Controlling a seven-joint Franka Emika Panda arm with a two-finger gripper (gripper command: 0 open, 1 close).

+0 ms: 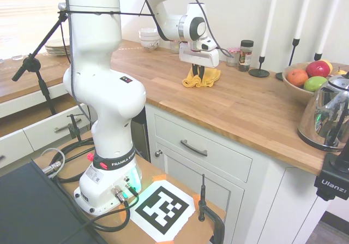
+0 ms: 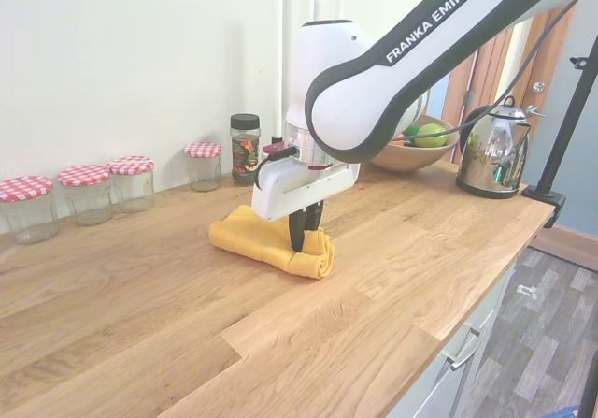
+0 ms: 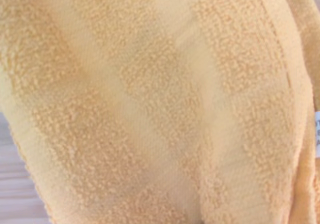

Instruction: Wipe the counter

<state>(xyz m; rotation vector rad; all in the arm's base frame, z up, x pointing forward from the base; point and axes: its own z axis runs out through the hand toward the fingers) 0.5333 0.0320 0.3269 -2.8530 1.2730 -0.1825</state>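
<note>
The counter (image 1: 245,107) (image 2: 374,278) is a long warm-brown wooden worktop on white cabinets. A yellow terry cloth (image 1: 211,79) (image 2: 245,233) lies bunched on it, near the middle of the worktop. My gripper (image 1: 197,76) (image 2: 299,238) points straight down into the cloth, its dark fingers close together and pinching a fold of it. The cloth rests on the wood. In the wrist view the yellow cloth (image 3: 150,103) fills nearly the whole picture.
Red-checked lidded glass jars (image 2: 89,194) line the wall. A spice jar (image 1: 246,54) (image 2: 245,147), candlesticks (image 1: 260,69), a fruit bowl (image 1: 305,80) and a steel kettle (image 1: 327,113) (image 2: 492,151) stand further along. Stacked white bowls (image 1: 149,38) sit at the far end.
</note>
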